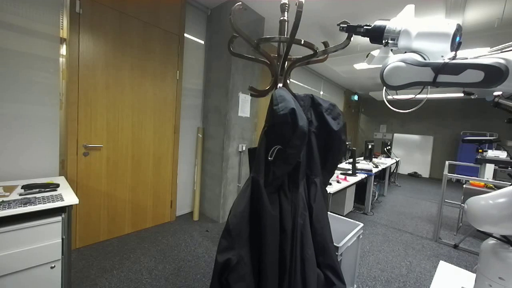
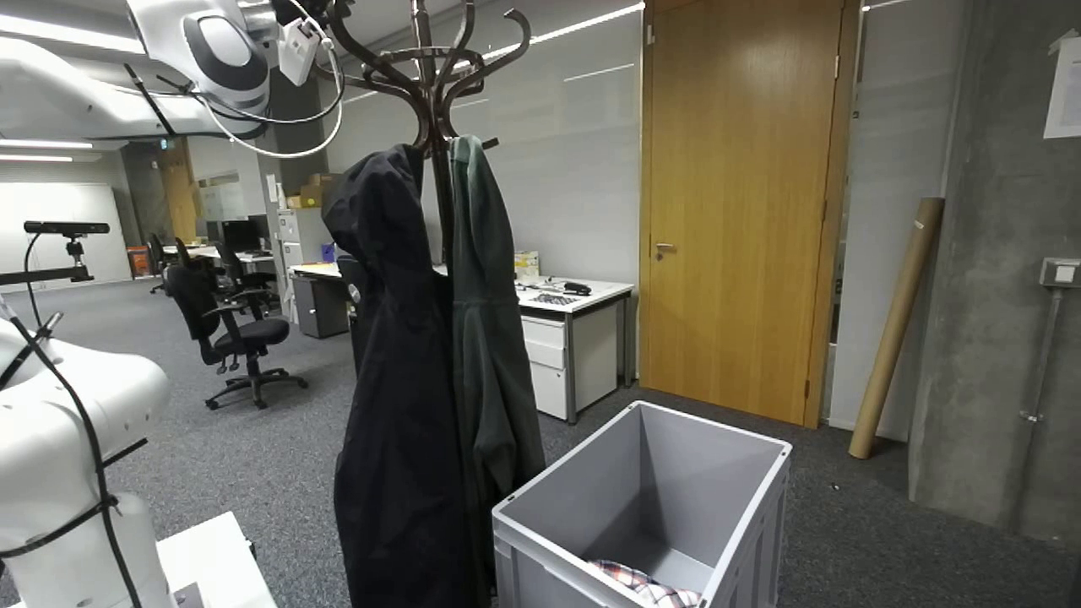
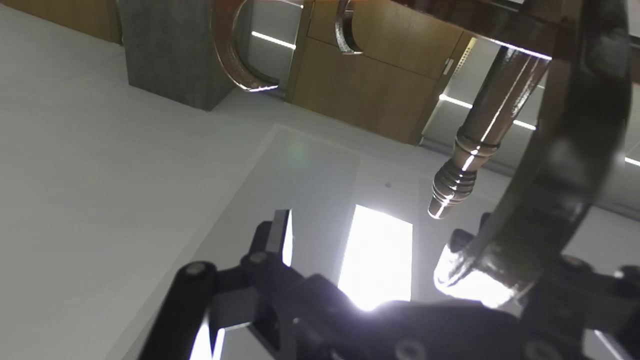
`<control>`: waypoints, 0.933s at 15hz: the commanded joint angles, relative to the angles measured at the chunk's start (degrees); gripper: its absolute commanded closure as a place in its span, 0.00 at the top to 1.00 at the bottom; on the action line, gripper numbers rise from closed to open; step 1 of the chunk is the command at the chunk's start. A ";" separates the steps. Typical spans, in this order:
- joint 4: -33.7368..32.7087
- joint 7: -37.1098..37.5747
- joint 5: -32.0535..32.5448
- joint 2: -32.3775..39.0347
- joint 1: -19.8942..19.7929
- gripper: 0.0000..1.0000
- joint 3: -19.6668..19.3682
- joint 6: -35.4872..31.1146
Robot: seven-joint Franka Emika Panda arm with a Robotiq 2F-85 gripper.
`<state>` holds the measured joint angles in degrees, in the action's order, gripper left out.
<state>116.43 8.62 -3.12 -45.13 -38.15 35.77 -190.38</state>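
In an exterior view, left to right around the coat rack [image 2: 435, 105]: tool [image 3: 375, 235] at rack's upper left, fingers spread wide, nothing gripped; wrist view has a rack hook [image 3: 535, 220] overlapping one finger, can't tell if touching. Black coat [image 2: 397, 338] on rack's left side, dark green jacket [image 2: 490, 338] on its right. Grey bin [image 2: 692, 460] right of rack, checked cloth [image 2: 646, 585] inside

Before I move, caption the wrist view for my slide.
Open claw partly hidden by a curved coat-stand hook, turned post beyond.
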 commanded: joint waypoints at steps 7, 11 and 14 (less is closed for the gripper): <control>5.18 -1.17 0.39 -3.92 18.10 1.00 -8.57 1.28; 7.01 -1.65 1.05 -7.05 23.38 1.00 -10.97 4.63; 7.91 -2.53 2.54 -9.64 26.72 1.00 -12.52 10.90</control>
<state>122.47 8.04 -2.50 -52.03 -15.42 25.76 -184.35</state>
